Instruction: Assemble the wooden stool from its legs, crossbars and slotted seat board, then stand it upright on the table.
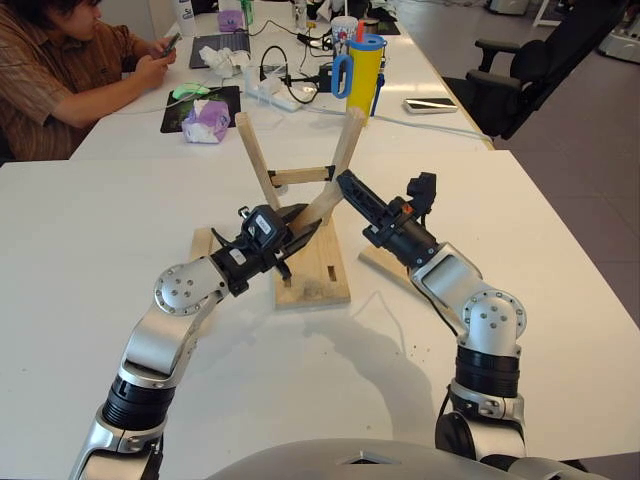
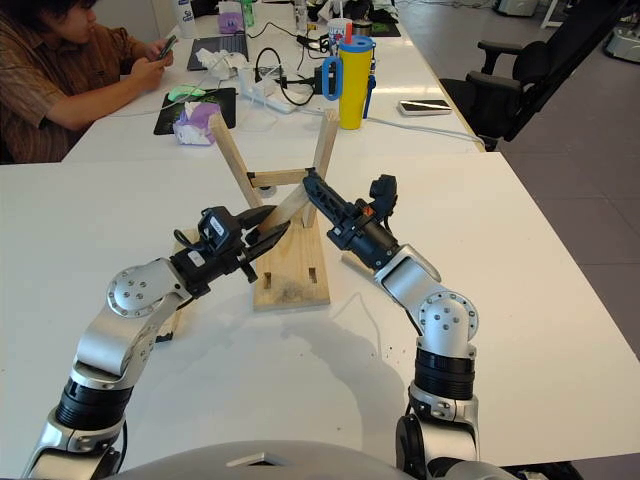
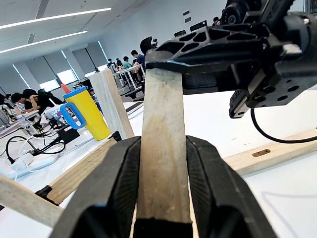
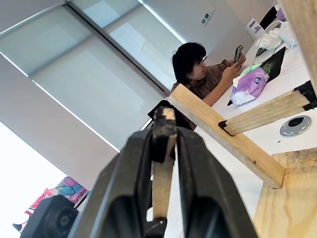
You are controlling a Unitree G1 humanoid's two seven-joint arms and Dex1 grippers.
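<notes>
The leg, crossbar and seat board are pale bare wood, matt, with visible grain. The left gripper and right gripper are matt black plastic, the arm joints satin grey metal. The table is smooth white with a faint sheen; the tumbler glossy yellow

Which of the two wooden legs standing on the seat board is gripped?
Neither: the left gripper and the right gripper both clamp a separate wooden bar. Both legs stand free, joined only by the crossbar.
</notes>
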